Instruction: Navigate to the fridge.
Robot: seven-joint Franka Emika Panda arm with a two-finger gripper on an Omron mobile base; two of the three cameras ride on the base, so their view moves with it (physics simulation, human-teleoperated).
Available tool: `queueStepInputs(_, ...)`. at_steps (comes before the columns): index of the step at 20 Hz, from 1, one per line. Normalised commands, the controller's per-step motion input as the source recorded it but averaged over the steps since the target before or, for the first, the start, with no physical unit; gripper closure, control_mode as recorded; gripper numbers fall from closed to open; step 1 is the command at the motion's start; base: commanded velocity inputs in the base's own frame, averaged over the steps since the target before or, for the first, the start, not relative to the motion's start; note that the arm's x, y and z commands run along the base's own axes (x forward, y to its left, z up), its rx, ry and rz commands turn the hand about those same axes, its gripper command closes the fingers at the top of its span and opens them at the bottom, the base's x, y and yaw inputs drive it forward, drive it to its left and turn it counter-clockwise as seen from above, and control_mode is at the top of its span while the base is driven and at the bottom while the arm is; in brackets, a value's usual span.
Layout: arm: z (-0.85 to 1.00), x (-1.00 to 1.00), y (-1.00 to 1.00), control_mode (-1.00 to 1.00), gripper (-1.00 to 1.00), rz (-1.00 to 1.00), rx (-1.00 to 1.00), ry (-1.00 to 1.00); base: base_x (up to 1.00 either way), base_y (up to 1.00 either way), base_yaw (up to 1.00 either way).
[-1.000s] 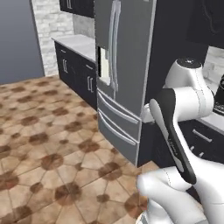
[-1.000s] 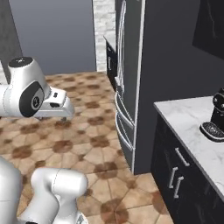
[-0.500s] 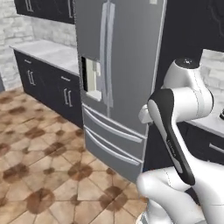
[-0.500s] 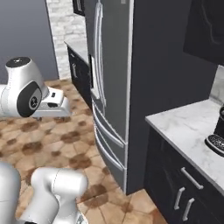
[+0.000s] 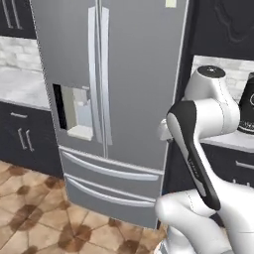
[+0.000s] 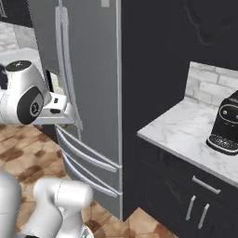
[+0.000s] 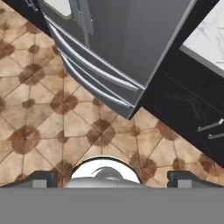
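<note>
The stainless-steel fridge [image 5: 129, 89] stands straight ahead of the robot, with two long door handles, one dispenser in its left door and two wide drawers [image 5: 106, 181] at the bottom; its top is cut off. A single black coffee machine [image 6: 225, 124] sits on the marble counter [image 6: 186, 132] to its right. The hand [image 7: 111, 178] hangs over the tiled floor [image 7: 52, 127] with its two fingertips [image 7: 43, 178] spread wide and nothing between them.

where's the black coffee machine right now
The black coffee machine stands on the white marble counter at the right of the right base view, right of the tall grey stainless-steel fridge, before the pale brick backsplash.
</note>
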Motion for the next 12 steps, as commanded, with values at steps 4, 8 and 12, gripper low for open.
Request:
queueStepInputs(4, 0.00, 0.00, 0.00, 1.00, -1.00, 0.00, 0.00, 0.00, 0.39, 0.93, -0.65)
queueStepInputs(8, 0.00, 0.00, 0.00, 1.00, -1.00, 0.00, 0.00, 0.00, 0.33, 0.99, -0.61)
queueStepInputs(12, 0.00, 0.00, 0.00, 1.00, -1.00, 0.00, 0.00, 0.00, 0.16, 0.89, -0.52)
